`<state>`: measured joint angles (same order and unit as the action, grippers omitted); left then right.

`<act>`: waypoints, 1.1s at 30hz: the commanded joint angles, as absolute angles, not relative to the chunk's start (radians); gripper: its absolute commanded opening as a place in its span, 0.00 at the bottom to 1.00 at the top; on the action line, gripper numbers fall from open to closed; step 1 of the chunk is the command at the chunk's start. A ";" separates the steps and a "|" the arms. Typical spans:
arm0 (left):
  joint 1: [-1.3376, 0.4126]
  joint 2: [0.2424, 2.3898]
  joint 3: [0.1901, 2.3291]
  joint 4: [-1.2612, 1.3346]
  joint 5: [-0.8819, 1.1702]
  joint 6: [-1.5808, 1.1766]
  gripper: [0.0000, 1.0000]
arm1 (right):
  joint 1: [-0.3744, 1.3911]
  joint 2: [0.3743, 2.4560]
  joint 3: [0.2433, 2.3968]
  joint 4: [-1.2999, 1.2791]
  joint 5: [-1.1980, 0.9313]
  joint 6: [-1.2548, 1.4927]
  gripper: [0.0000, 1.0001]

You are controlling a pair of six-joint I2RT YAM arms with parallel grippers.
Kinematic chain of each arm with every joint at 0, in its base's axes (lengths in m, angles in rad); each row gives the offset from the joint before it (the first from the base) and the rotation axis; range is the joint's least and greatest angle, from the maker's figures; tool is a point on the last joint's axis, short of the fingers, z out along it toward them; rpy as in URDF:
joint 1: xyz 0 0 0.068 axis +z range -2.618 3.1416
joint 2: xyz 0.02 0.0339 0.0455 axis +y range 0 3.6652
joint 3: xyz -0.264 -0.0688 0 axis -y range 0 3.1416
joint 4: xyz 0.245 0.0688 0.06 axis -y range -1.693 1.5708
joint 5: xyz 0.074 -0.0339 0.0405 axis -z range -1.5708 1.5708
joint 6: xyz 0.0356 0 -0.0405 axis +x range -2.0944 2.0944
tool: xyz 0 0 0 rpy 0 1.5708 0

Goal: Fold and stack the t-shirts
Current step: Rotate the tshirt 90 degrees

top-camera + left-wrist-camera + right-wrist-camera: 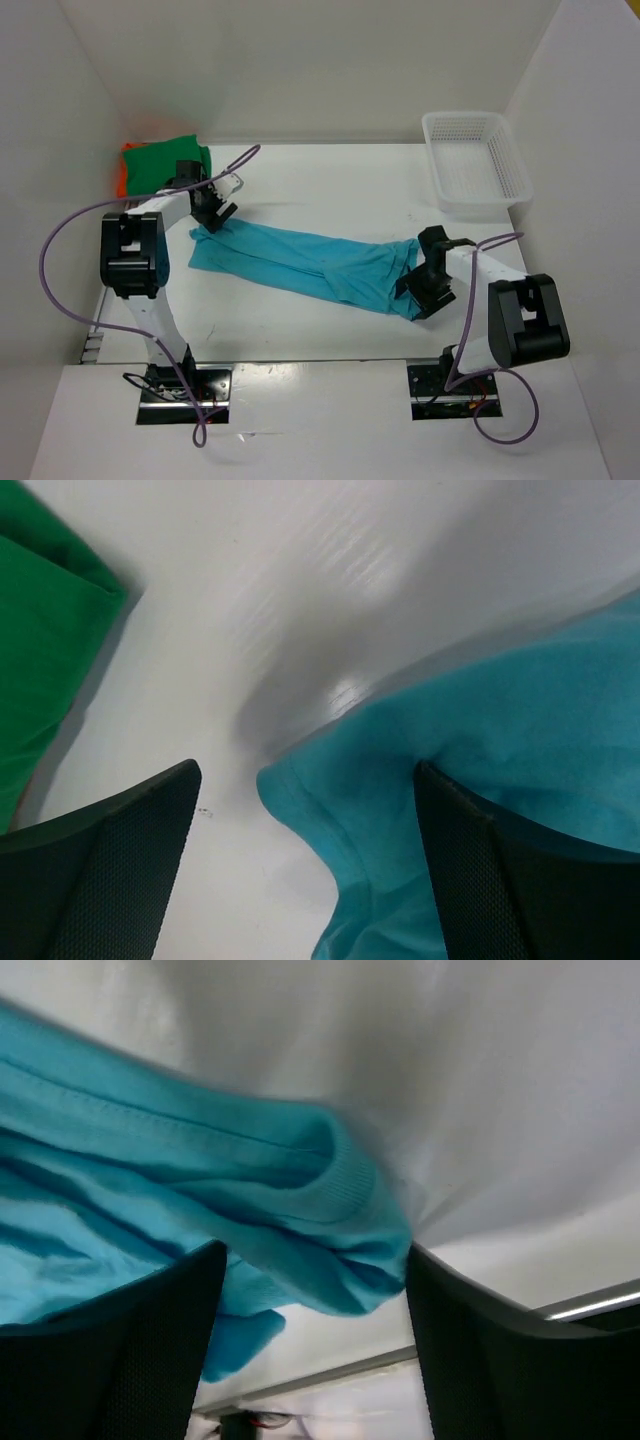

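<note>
Green shirt [165, 165] sits folded on the orange shirt [122, 176] in the table's [330, 190] far left corner, so I'd say two are done. The blue shirt [310, 265] is the one in hand: a rumpled strip across mid-table, running from the left side toward the near right. Left gripper [212, 208] is at its left end, right gripper [425, 285] at its bunched right end; both are spread wide and pinch nothing, with cloth lying between the fingers [110, 870]. Next move probably needs fresh pinches on the hem or corners to flatten it before folding. Basket [433, 160] in the far right corner isn't involved.
</note>
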<state>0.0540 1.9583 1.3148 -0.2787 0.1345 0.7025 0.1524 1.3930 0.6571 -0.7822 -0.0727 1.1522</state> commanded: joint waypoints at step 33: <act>0.089 1.725 1.160 -0.755 0.107 0.615 0.98 | 0.302 2.226 1.830 -0.635 0.094 0.548 0.85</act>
<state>0.1226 1.6497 1.1847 -0.7876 0.0986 0.6495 0.2951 2.2627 1.8706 -0.6823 0.1104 0.5224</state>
